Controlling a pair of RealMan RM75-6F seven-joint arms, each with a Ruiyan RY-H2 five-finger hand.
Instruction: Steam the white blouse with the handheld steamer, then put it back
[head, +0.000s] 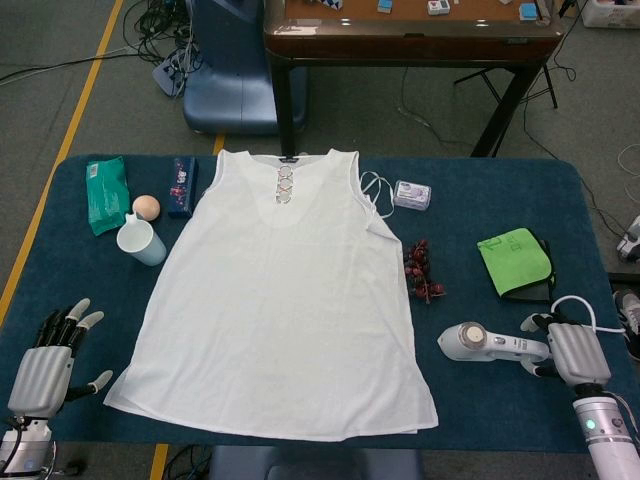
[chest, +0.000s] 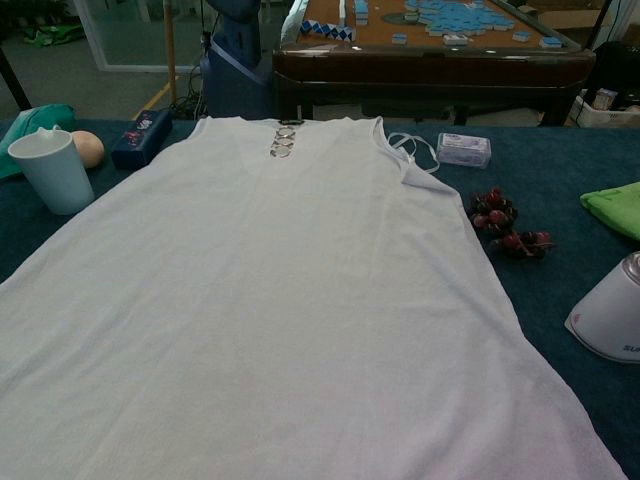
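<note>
white blouse (head: 283, 300) was laid out flat across the middle of the blue desk (head: 480, 190), neckline at the far side. handheld steamer (head: 490, 343) was lying on its side to the right of it, well clear of the hem. right hand (head: 567, 350) was at the handle end with fingers around it, though i couldn't tell if it was really gripping. left hand (head: 47, 358) sat at the near left corner, fingers spread, holding nothing.
</note>
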